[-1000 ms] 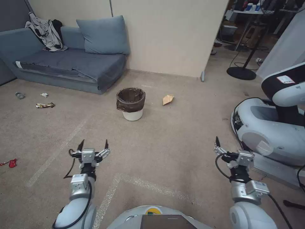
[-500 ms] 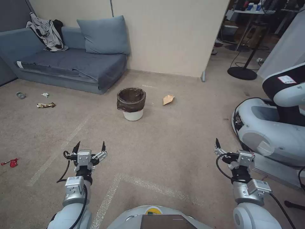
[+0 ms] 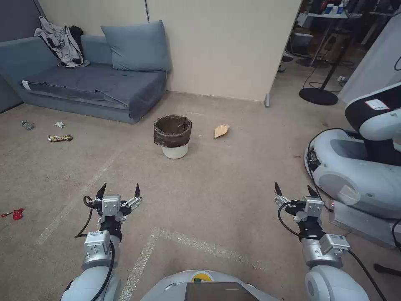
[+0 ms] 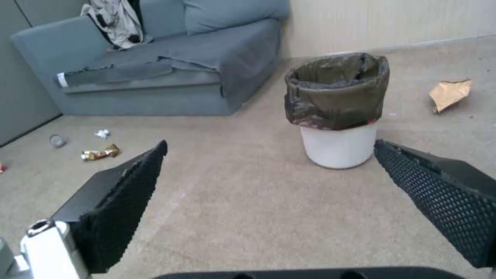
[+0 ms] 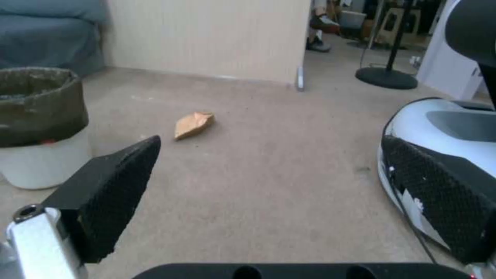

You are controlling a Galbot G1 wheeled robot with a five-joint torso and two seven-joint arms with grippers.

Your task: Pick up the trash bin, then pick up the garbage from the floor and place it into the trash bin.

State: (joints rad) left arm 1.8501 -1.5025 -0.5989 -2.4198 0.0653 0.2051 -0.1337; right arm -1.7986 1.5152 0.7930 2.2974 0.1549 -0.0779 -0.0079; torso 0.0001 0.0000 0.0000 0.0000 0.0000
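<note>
On beige carpet | small white plastic trash bin point(image 3: 173, 136), dark-bag-lined, well ahead | left gripper point(image 3: 119, 191) and right gripper point(image 3: 293, 191) both spread empty | best: approach squarely, clamp rim.

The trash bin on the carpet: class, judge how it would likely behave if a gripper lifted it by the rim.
The trash bin is a small plastic bucket, so probably light. Its crinkled bag folds loosely over the rim, so fingers may pinch slippery film and the liner could slide. It stands upright and tapers to a narrower base, so an off-centre push may tip it.
</note>
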